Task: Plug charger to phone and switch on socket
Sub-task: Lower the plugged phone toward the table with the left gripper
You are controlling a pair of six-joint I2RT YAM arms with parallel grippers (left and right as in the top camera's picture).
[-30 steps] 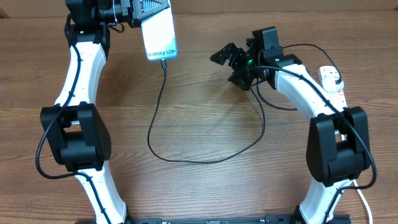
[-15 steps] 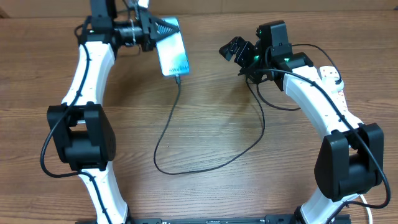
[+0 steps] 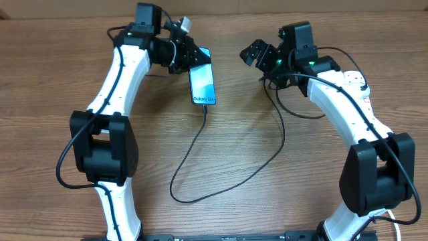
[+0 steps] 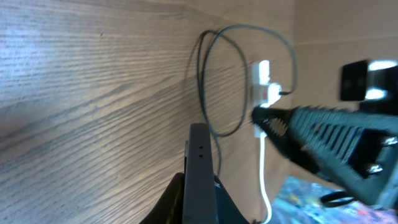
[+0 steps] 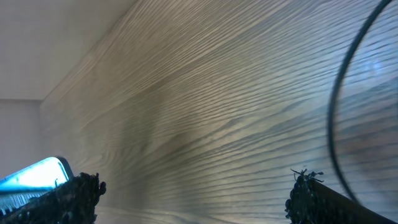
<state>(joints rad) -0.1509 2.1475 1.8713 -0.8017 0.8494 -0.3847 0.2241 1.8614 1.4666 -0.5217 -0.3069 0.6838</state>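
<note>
1. The left end effector (image 3: 189, 59) was closed on the upper short end of the phone (image 3: 202, 85), screen facing up and lit. Whether the phone rested on the tabletop (image 3: 53, 80) or hung clear of it could not be determined.
2. The right end effector (image 3: 257, 53) stood wide, holding nothing, near the phone's right side and apart from it.
3. The charger (image 3: 283, 134) met the phone's lower short end, and the tip appeared seated. The cable then ran in a long loop across the tabletop and back up toward the right arm.
4. The socket (image 4: 261, 71) lay at the far right, behind the right forearm. By judgement, switching remained to be done.

Hazards:
- Further travel of the phone could tension the cable and unseat the tip.
- The cable lay close under the right arm, so a reach toward the socket could snag and drag it.
- The red-marked switches were small. A misaligned press could shift the light strip instead of switching it.

Containers: none was in view.
</note>
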